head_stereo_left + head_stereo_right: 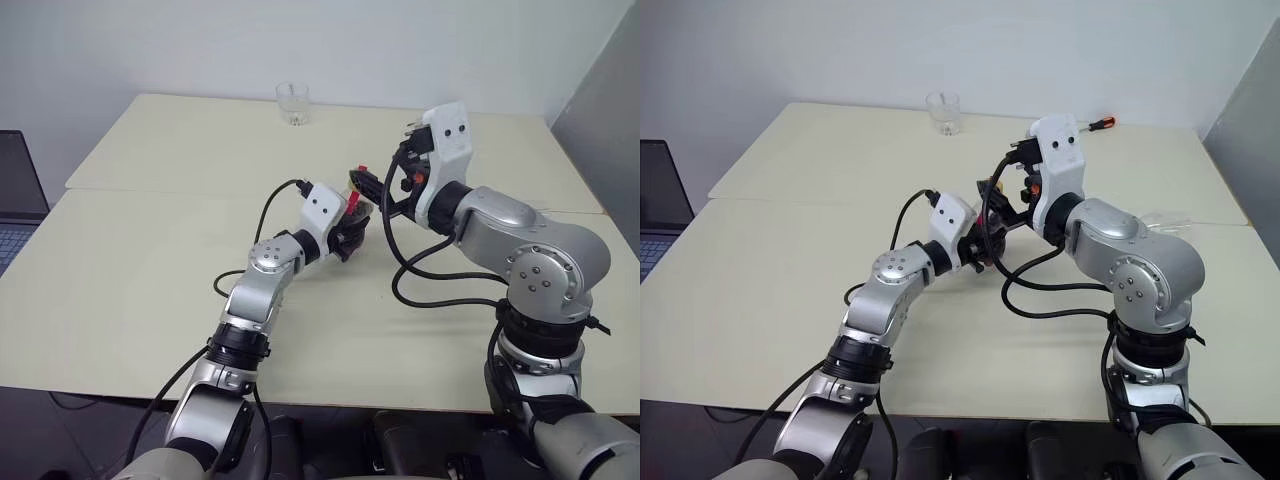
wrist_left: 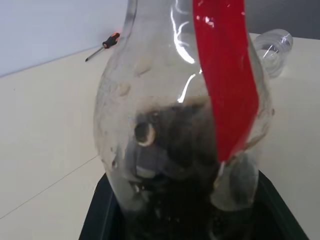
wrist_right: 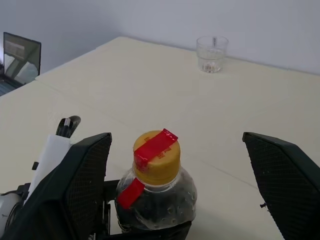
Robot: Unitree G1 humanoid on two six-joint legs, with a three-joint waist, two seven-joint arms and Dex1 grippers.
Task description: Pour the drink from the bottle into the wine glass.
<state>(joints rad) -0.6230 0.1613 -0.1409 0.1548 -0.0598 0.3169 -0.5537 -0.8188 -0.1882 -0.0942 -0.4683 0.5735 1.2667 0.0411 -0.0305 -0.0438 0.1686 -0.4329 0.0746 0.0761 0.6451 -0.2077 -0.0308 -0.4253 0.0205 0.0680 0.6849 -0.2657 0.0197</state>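
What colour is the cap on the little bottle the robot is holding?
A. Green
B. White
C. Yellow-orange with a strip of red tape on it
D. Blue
C. In the right wrist view the bottle has a yellow-orange cap with a red tape strip running over its top, and it stands between the wide-open fingers of the right gripper.

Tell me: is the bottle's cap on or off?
On. The yellow cap sits on the bottle, with red tape across its top.
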